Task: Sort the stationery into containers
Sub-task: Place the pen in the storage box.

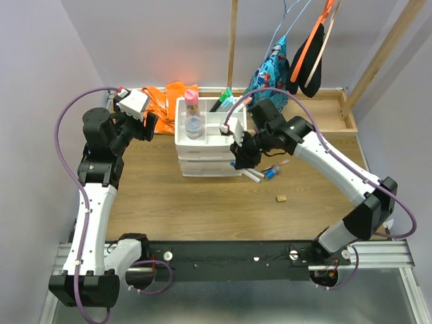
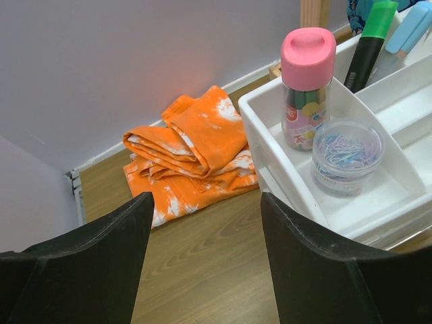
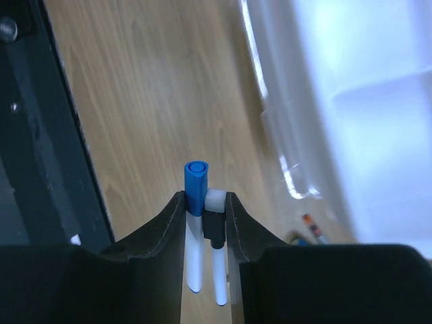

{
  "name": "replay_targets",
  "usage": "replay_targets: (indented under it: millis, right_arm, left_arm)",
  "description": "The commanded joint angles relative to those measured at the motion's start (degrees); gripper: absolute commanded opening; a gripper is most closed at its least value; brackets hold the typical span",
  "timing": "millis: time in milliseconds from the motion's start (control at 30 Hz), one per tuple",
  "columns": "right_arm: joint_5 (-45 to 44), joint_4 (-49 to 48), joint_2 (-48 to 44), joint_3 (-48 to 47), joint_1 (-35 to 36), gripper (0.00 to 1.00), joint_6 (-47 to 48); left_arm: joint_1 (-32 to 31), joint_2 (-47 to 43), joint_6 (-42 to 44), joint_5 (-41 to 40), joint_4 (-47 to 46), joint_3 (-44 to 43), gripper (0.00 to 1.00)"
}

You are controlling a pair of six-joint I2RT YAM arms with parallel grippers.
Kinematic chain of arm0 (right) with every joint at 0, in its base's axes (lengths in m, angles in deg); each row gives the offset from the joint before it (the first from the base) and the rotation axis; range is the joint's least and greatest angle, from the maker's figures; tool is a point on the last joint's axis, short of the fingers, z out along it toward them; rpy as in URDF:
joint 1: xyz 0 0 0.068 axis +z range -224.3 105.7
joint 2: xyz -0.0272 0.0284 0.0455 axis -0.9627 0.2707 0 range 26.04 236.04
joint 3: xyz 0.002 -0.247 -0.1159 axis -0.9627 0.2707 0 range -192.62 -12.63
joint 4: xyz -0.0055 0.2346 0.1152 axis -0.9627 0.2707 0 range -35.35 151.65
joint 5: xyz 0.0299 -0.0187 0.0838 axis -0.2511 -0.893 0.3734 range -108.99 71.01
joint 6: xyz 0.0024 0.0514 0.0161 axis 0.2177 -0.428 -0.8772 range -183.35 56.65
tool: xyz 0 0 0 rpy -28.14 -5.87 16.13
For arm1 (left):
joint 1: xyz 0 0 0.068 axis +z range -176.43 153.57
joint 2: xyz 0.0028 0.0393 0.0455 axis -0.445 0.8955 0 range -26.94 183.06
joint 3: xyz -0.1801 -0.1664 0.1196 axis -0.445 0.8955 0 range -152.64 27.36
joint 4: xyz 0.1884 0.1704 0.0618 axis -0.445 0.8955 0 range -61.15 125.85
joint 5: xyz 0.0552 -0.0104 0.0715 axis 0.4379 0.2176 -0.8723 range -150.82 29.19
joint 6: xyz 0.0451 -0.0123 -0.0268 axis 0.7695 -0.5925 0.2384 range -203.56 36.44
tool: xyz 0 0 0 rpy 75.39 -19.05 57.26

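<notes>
My right gripper is shut on two thin white markers side by side: one with a blue cap and one with a black and white cap. It holds them above the table in front of the white drawer unit. My left gripper is open and empty, left of the unit. The top tray holds a pink-capped bottle, a clear round jar, a green-black highlighter and a blue one. More markers and a tan block lie on the table.
A folded orange cloth lies at the back left beside the unit. A wooden frame runs along the back right, with fabric items hanging above it. The black rail edges the near side.
</notes>
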Motion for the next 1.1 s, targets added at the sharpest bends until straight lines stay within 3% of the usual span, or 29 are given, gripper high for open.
replay_targets:
  millis: [0, 333, 767, 900, 1067]
  right_arm:
    - [0.5, 2.2, -0.3, 10.1, 0.4, 0.16, -2.0]
    - [-3.7, -4.7, -2.7, 26.8, 0.4, 0.14, 0.0]
    - [-2.3, -13.6, -0.9, 32.2, 0.4, 0.13, -4.0]
    - [0.2, -11.5, -2.0, 28.6, 0.4, 0.12, -4.4]
    - [8.5, -6.3, -5.7, 13.6, 0.4, 0.09, -3.4]
  left_arm:
    - [0.5, -1.0, -0.5, 1.6, -1.1, -1.1, 0.73]
    - [0.5, -3.2, -0.3, 1.5, 0.7, 1.4, 0.73]
    - [0.4, -2.9, -0.9, 2.4, 0.0, 2.4, 0.74]
    - [0.4, -2.3, -0.3, 2.4, 0.8, 1.2, 0.74]
    - [0.5, -1.0, 0.3, 2.9, 1.7, 0.2, 0.74]
